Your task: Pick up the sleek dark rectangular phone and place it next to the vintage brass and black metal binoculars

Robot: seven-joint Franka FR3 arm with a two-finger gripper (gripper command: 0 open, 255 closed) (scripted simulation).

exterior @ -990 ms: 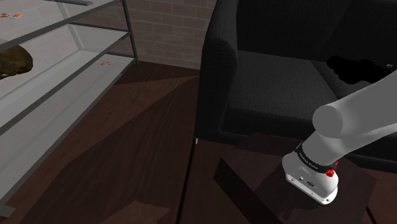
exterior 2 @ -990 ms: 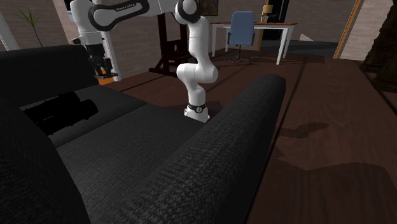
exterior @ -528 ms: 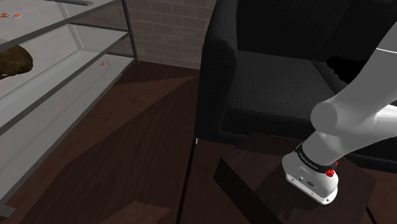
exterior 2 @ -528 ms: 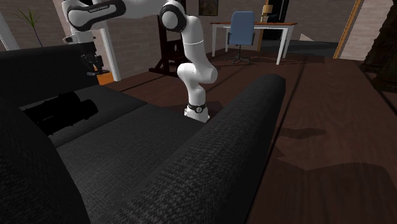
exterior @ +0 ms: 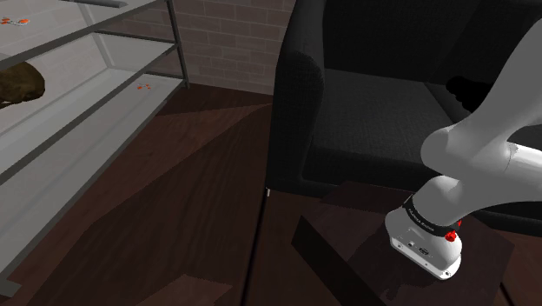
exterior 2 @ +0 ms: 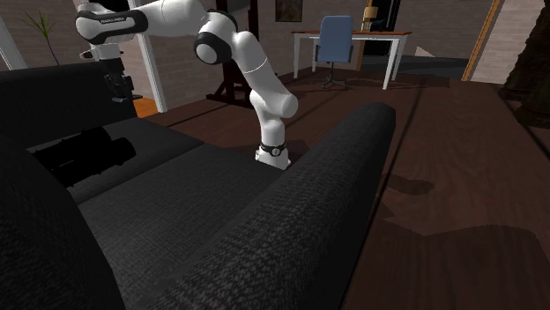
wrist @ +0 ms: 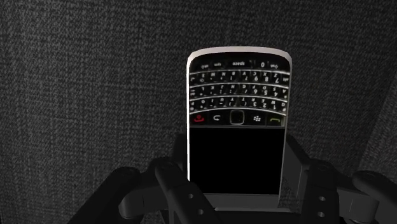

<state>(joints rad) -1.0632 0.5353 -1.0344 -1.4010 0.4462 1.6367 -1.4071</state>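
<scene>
A dark phone (wrist: 236, 121) with a silver rim, a small keyboard and a black screen stands clasped between my gripper's (wrist: 236, 186) two black fingers, over dark sofa fabric. In the second exterior view my gripper (exterior 2: 118, 87) hangs shut above the black sofa's (exterior 2: 194, 189) far side, up and to the right of the binoculars. The binoculars (exterior 2: 85, 155) are drawn all black and lie on the seat cushion. From the shoulder view the binoculars (exterior: 467, 90) are a black shape on the seat, partly behind the white arm (exterior: 486, 148).
The sofa's wide armrest (exterior 2: 353, 167) runs across the second exterior view's foreground. Grey metal shelving (exterior: 95, 96) fills the shoulder view's left, a brown object (exterior: 19, 84) on one shelf. A desk with a blue chair (exterior 2: 334, 40) stands far back. The stand (exterior: 434, 269) is at lower right.
The arm has swung toward the second exterior view's left, carrying the gripper and phone further over the sofa toward its back. The binoculars have not moved.
</scene>
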